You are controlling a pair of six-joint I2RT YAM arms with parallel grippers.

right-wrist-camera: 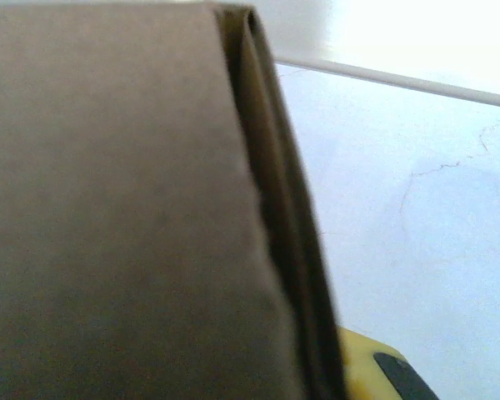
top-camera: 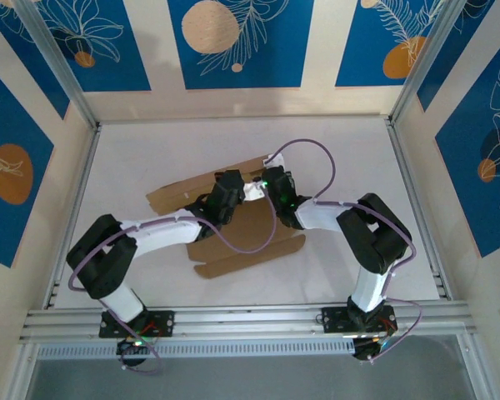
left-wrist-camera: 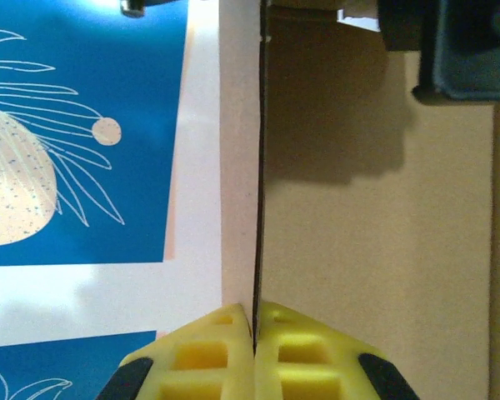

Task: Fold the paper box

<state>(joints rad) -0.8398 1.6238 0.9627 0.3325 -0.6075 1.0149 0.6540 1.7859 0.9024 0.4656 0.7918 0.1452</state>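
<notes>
The paper box (top-camera: 262, 250) is a brown cardboard sheet lying partly folded at the middle of the table, with one panel raised at its far side. My left gripper (top-camera: 236, 190) is shut on the thin upper edge of that panel; the two yellow fingers (left-wrist-camera: 217, 350) pinch the edge, and the panel's face (left-wrist-camera: 375, 250) stretches away to their right. My right gripper (top-camera: 265, 183) meets it from the right and is closed on a doubled flap of the box (right-wrist-camera: 117, 208). One yellow finger (right-wrist-camera: 362, 362) shows against the fold; the other is hidden behind the cardboard.
White tabletop (top-camera: 350, 158) surrounds the box, bounded by metal rails and blue patterned walls (top-camera: 233, 42). The right wrist's dark body (left-wrist-camera: 450, 46) hangs just beyond the held panel. Purple cables loop over both arms.
</notes>
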